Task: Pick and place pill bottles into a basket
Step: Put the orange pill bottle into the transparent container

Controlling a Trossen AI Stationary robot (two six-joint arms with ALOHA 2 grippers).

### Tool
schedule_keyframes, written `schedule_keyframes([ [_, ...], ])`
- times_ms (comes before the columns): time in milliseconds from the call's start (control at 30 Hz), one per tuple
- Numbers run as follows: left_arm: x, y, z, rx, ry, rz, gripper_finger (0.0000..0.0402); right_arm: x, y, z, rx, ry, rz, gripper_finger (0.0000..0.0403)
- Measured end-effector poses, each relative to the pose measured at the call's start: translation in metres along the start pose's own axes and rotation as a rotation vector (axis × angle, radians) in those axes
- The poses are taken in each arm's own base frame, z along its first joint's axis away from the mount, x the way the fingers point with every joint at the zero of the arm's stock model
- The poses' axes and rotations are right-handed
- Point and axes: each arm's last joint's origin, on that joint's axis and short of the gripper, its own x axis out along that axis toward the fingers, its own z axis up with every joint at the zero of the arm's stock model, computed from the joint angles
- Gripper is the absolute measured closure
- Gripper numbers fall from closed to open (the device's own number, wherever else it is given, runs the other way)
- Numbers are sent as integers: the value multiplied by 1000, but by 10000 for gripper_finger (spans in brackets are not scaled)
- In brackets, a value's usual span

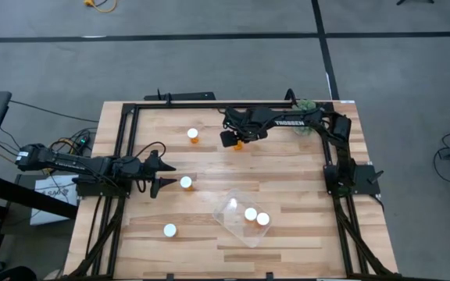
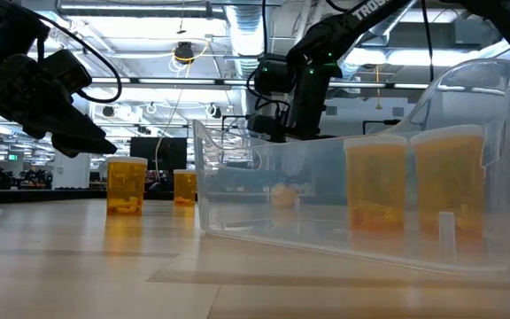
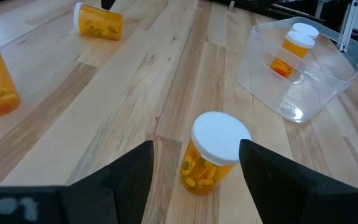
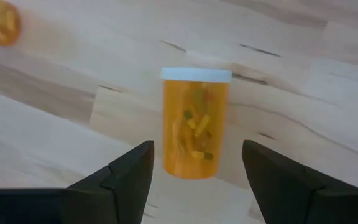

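Six orange pill bottles with white caps show. Two stand in the clear basket (image 1: 237, 217), which rests on the table near the front. One bottle (image 3: 211, 155) stands just beyond the open fingers of my left gripper (image 1: 165, 176), untouched. Another bottle (image 4: 196, 122) lies on its side on the table between the open fingers of my right gripper (image 1: 231, 140), also untouched. One bottle (image 1: 193, 135) stands at the far left, and one (image 1: 169, 230) near the front left.
A black metal frame (image 1: 123, 140) runs around the table's edges. A green spiky ball (image 1: 306, 104) sits at the far right by the right arm. Bare wood lies between the basket and the far bottles.
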Motion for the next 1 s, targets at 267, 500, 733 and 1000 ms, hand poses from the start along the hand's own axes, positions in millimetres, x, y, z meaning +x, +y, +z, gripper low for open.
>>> schedule_keyframes([
  [267, 0, 0, 0, 0, 0, 0, 175, 0, -1, 5, -11, -14, 27, 163],
  [500, 0, 0, 0, 0, 0, 0, 175, 9, 2, 8, -27, -21, 48, 163],
  [733, 0, 0, 0, 0, 0, 0, 175, 39, 12, -6, -61, 59, 70, 163],
  [1000, 0, 0, 0, 0, 0, -1, 175, 45, 16, -11, -95, 68, 76, 167],
])
